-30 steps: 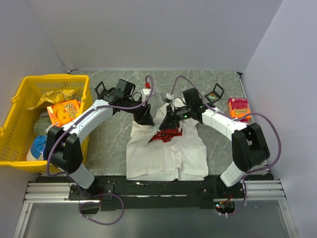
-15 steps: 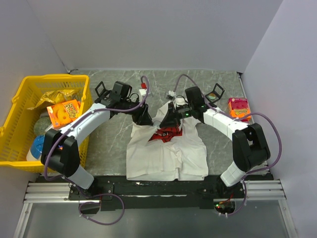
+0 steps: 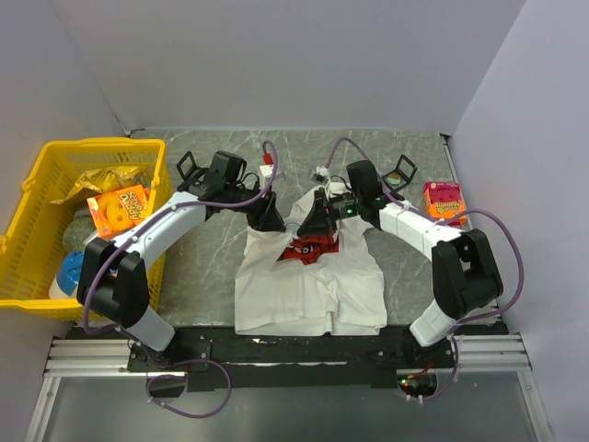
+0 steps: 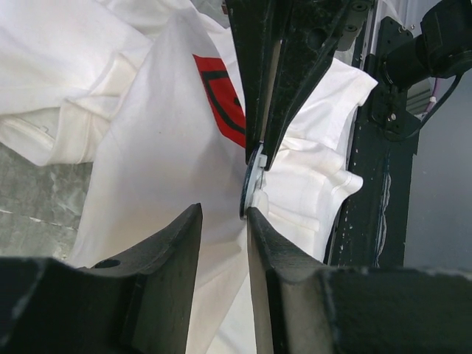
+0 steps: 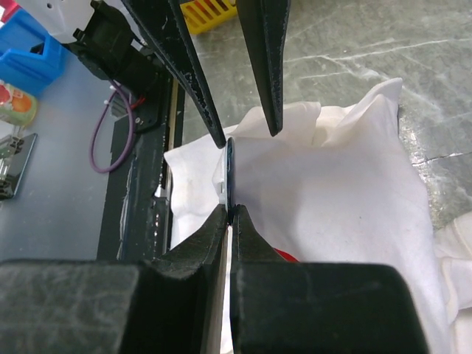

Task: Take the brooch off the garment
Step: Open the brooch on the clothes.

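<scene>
The white T-shirt [image 3: 313, 285] lies on the table, its red print [image 3: 308, 247] bunched and lifted in the middle. The brooch [image 5: 229, 173] is a thin dark disc seen edge-on, pinned on the raised cloth; it also shows in the left wrist view [image 4: 251, 181]. My right gripper [image 5: 229, 208] is shut on the brooch's edge; in the top view this gripper [image 3: 316, 221] is over the print. My left gripper [image 4: 223, 210] is open, with white cloth between its fingers and one fingertip [image 4: 251, 221] against the brooch; from above it [image 3: 270, 219] is beside my right gripper.
A yellow basket [image 3: 55, 184] with packets stands at the left. An orange box [image 3: 444, 201] sits at the right by the wall. Small black stands [image 3: 189, 166] [image 3: 402, 170] are at the back. A black rail [image 3: 294, 345] runs along the near edge.
Both grippers have hardly moved, with the pinched cloth and print much as before. The right gripper stays shut on the brooch.
</scene>
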You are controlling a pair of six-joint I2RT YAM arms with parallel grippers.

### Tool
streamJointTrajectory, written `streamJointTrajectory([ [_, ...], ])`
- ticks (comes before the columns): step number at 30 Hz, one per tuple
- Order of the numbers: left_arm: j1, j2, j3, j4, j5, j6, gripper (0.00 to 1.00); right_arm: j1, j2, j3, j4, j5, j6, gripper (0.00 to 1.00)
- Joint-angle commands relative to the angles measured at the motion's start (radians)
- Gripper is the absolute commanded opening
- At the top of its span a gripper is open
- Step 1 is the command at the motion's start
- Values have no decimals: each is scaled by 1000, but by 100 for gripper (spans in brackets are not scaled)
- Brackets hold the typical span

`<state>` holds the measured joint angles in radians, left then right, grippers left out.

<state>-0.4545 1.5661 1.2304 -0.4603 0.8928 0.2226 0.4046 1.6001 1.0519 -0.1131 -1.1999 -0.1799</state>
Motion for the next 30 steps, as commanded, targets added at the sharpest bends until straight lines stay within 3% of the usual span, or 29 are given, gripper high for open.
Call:
streamJointTrajectory([
  [1, -30, 8, 0, 18, 12, 21, 36, -1, -62, -7, 76, -59, 42, 0],
  [6, -39, 9, 3, 11, 32, 27, 35, -7, -62, -13, 99, -55, 65, 0],
  [11, -39, 12, 3, 15, 34, 26, 20, -24, -62, -32, 164, -81, 118, 0],
  [20, -39, 6, -6, 32, 24, 15, 10, -26, -54, -30, 153, -92, 108, 0],
  [24, -39, 3, -8, 37, 28, 18, 1, -24, -46, -27, 129, -89, 91, 2],
  [27, -41, 6, -8, 34, 31, 18, 1, -23, -40, -23, 118, -93, 72, 9],
  [28, -42, 8, -3, 31, 29, 24, 1, -24, -37, -10, 90, -96, 57, 20],
  [30, -44, 12, 6, 0, 34, 40, 1, -23, -37, 9, 19, -101, 24, 30],
])
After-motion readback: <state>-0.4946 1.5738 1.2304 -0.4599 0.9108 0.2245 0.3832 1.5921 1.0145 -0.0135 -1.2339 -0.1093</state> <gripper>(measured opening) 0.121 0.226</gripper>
